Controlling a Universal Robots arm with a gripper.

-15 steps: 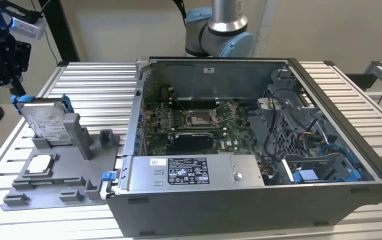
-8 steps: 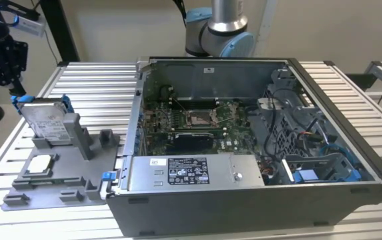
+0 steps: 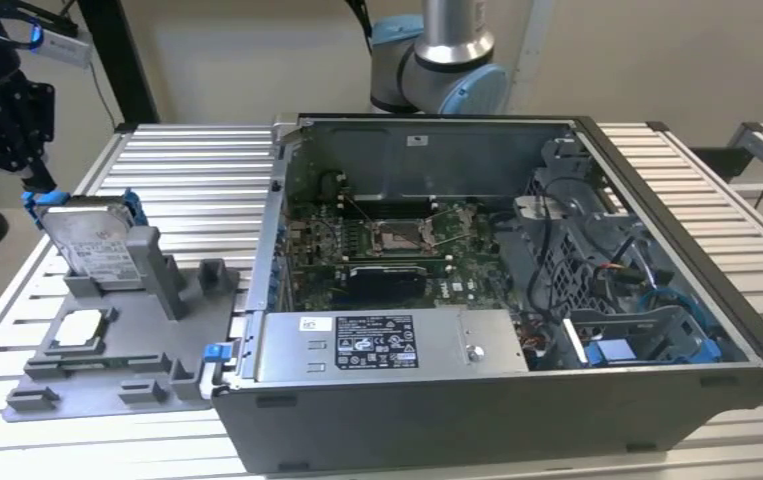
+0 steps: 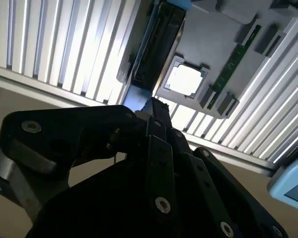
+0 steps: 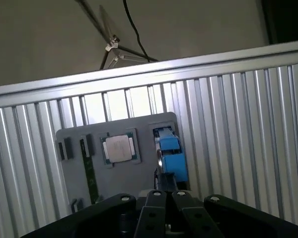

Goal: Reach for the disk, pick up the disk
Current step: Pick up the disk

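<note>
- We see the disk [image 3: 88, 240] standing on end in a slot of the grey holder [image 3: 141, 375]. The holder sits on the slatted surface [image 3: 194, 170], on the exterior view's left of the open computer case [image 3: 488, 420].
- Its long axis runs up out of the slot and is tilted, with the top end leaning toward the exterior view's left. The labelled face points toward the camera, and the blue rails show only at the disk's top two corners.
- In both wrist views we see the disk edge-on [image 4: 156, 44] [image 5: 171, 153], with the blue rail end nearest the fingers.
- The gripper [image 3: 41, 183] hangs just over the disk's top corner on the exterior view's left. We can't tell whether it is touching.
- In the wrist views, the gripper [image 4: 156, 106] [image 5: 164, 178] has its fingers drawn together, with no gap showing and nothing clamped.
- The square chip [image 3: 81, 325] [image 4: 185, 80] [image 5: 119, 148] lies flat in the holder beside the disk slot.
</note>
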